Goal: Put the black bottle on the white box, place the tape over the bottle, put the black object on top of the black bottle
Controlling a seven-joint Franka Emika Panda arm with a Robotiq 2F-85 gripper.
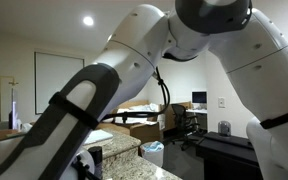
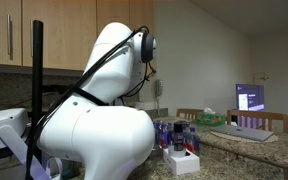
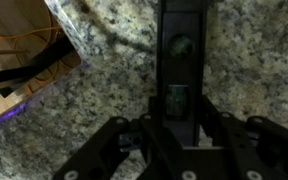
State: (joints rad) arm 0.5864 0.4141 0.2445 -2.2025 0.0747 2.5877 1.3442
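Granite counter (image 3: 94, 110) fills most of your wrist view, and the picture is dim and soft. Your hand (image 3: 182, 125) comes in from the bottom edge, with its dark fingers (image 3: 129, 140) spread to either side of a long, straight-sided dark thing that looks to be a black spirit level. The level runs from between the fingers up to the top edge, with a round mark on its upper part and a small greenish patch lower down. The fingers stand narrow and close against its sides, but you cannot tell from this view whether they are pressing on it or only flanking it. At upper left, past the counter's edge, lie loose cables (image 3: 24, 60).

In one exterior view the robot arm (image 1: 184, 40) (image 2: 99, 110) blocks the hand and the level. In an exterior view, clear bottles with blue caps (image 2: 167, 133) stand on the counter just beside the arm. A white box (image 2: 182, 162) sits in front of them, and a lit monitor (image 2: 249, 97) glows farther back.
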